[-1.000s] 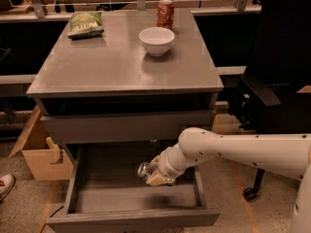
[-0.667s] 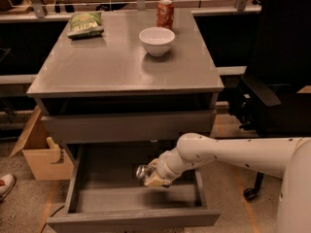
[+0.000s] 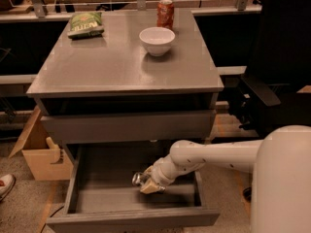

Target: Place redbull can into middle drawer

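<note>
The middle drawer [image 3: 102, 198] is pulled out at the bottom of the grey cabinet, showing its deep grey tray. My white arm reaches in from the right and the gripper [image 3: 148, 182] is down inside the tray, right of its middle. The redbull can [image 3: 139, 178], small, silver and shiny, shows at the gripper's tip, lying roughly sideways just above the tray floor. The gripper is shut on it.
On the cabinet top stand a white bowl [image 3: 157, 40], a red-orange soda can [image 3: 165, 13] and a green snack bag [image 3: 85, 24]. A closed flat drawer front [image 3: 126, 126] is above the open drawer. A cardboard box [image 3: 39, 154] stands at left, a black chair [image 3: 277, 67] at right.
The arm has pushed a little further left and lower inside the drawer, carrying the can with it. Nothing on the cabinet top has moved.
</note>
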